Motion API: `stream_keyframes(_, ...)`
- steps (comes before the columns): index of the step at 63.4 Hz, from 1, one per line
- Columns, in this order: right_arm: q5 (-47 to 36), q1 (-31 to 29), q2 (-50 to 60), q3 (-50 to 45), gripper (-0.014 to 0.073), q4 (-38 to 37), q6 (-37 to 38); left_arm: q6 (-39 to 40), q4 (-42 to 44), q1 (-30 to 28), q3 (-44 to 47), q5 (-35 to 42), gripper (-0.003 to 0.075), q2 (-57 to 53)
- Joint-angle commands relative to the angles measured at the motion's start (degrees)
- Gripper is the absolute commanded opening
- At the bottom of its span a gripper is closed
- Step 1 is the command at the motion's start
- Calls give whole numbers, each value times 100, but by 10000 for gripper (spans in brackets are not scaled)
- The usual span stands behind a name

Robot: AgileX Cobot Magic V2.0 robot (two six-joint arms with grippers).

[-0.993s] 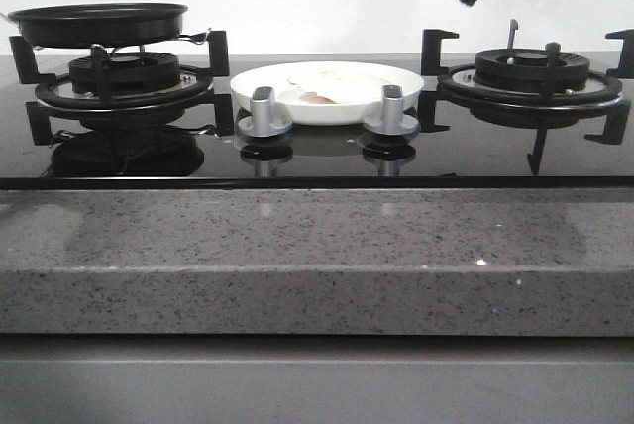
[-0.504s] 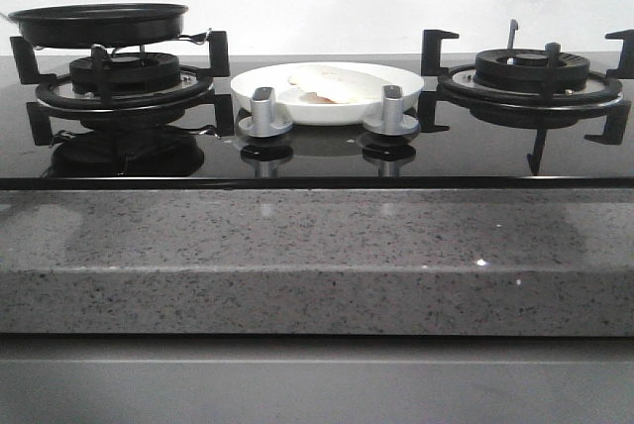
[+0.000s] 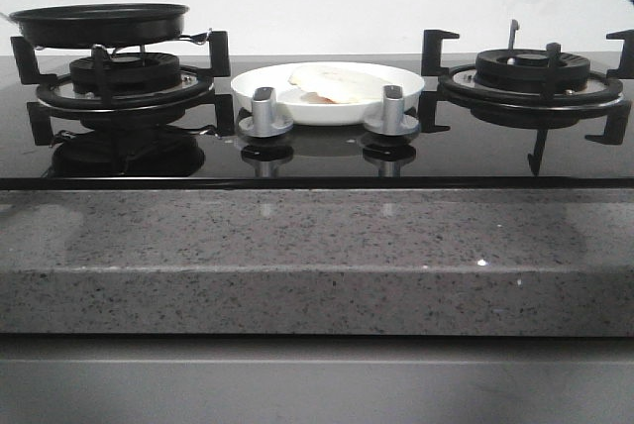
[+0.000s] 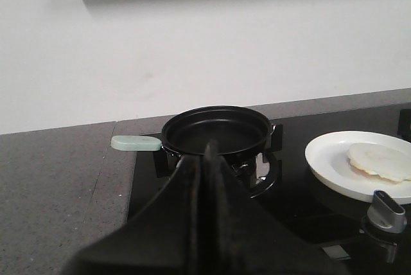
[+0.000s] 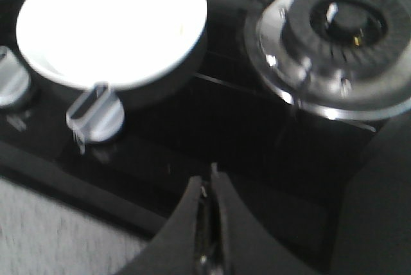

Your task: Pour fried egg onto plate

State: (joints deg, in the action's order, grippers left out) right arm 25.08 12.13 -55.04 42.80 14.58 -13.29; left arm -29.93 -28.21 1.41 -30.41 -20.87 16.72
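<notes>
Both grippers are clamped shut on nothing: left gripper [image 4: 209, 159] has its fingers pressed together and hangs back over the counter's left end, looking at the black pan [image 4: 215, 130] on the left burner [image 3: 124, 82]; right gripper [image 5: 210, 185] also has fingers closed with nothing between them, hovering above the glass hob [image 5: 244, 133] near the front edge, between the plate [image 5: 64, 63] and the right burner [image 5: 334, 44]. Change over the last second: a dark arm part sat in the upper right of the front view, then dropped out of sight, and now only a sliver shows at the far right edge, so the right arm is shifting around above the hob's right side, not reaching for anything. Pan hasn't moved, sits level on its burner, inside looks empty, pale green handle [image 4: 135, 142] pointing toward the counter's left end. Fried egg [image 3: 337, 82] lies flat in the plate, which sits mid-hob between the two burners, just behind the two silver knobs [image 3: 265, 112]. In the right wrist view the plate is blown out white, egg not readable there. My read: pour is done, pan is parked back, remaining motion is just arms clearing off.
</notes>
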Motion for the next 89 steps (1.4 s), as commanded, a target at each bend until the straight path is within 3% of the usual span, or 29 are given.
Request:
stream_keyframes(1, -808, 5, 633, -493, -109, 33, -80, 8, -111, 53, -151, 379, -20, 38)
stream_keyframes(15, -1223, 5, 1931, -1441, -109, 33, -80, 8, -111, 53, -151, 354, -20, 38)
stream_keyframes(32, -1334, 5, 2673, -1653, -109, 90, -80, 8, -111, 53, -151, 308, -20, 38)
stream_keyframes(82, -1310, 5, 2700, -1653, -109, 90, -80, 8, -107, 53, -96, 308, -20, 38)
stream_keyframes(89, -1305, 5, 2700, -1653, -109, 90, -80, 791, 708, 53, 55, 308, -20, 0)
